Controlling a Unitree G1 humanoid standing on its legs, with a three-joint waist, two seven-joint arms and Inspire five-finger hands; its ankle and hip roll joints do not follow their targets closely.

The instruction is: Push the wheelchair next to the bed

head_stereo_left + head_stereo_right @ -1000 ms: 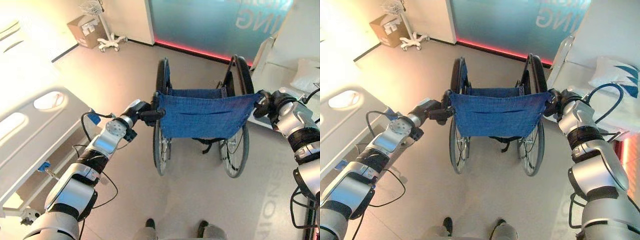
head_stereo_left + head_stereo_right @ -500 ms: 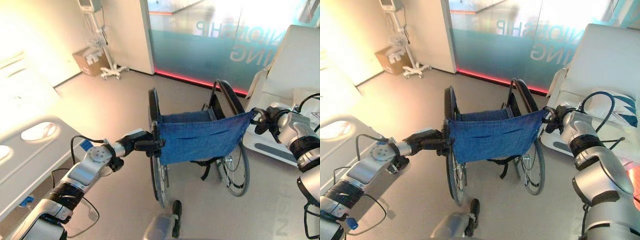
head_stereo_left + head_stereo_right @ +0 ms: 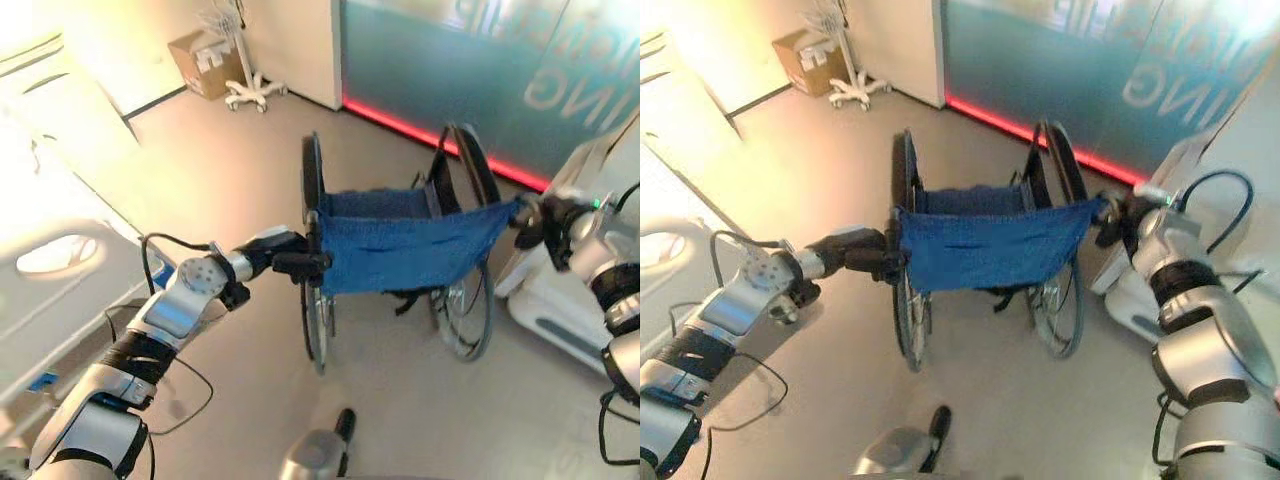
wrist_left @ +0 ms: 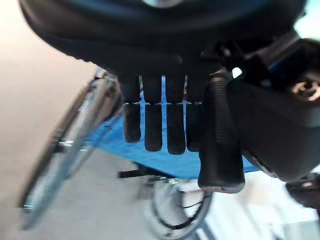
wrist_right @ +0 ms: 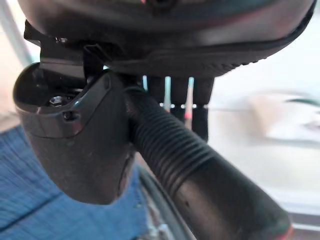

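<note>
Wheelchair (image 3: 400, 255) at frame centre, back toward the camera, front toward the teal glass wall (image 3: 470, 70) at the top — long axis bottom to top, tilted slightly left. Blue backrest sling (image 3: 415, 250) stretched between the two push handles. Left hand (image 3: 283, 256) reaching from lower left, arm nearly straight, fingers and thumb wrapped around the left handle (image 4: 220, 145). Right hand (image 3: 1118, 218) entering from the right edge, clenched on the ribbed right handle (image 5: 200, 175). White bed (image 3: 60, 270) along the left edge, well apart from the wheelchair. Cardboard box (image 3: 205, 62) in the upper left, contents impossible to tell.
</note>
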